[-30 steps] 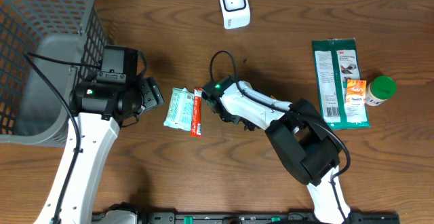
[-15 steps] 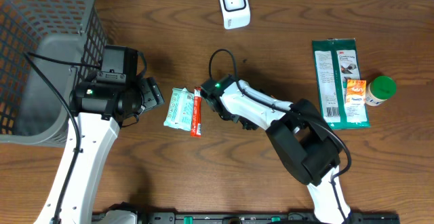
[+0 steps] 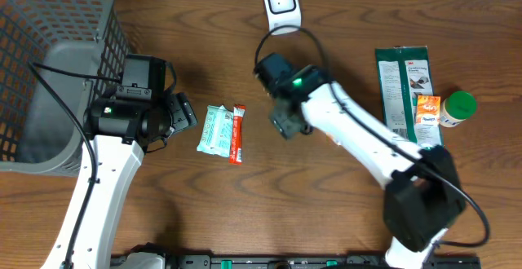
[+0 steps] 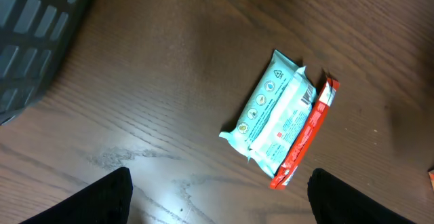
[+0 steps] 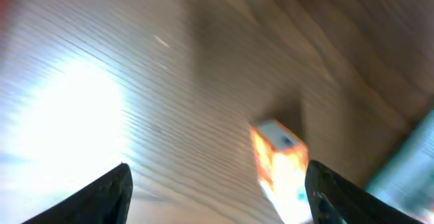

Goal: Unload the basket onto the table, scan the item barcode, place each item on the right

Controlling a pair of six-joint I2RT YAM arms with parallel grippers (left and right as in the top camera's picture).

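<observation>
Left gripper (image 4: 220,187) and right gripper (image 3: 287,126) both hang open and empty. The packet (image 3: 215,130) lies flat on the table (image 3: 269,204), probably ready for pickup toward the scanner (image 3: 281,6).

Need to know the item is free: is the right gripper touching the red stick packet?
Apart. The overhead view shows bare wood between the right gripper and the red stick packet, which lies beside a teal pack.

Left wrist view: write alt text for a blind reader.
A pale green packet and a thin red sachet lie side by side on a wooden table. The left pincer hangs open and empty; a grey basket shows top left.
</observation>
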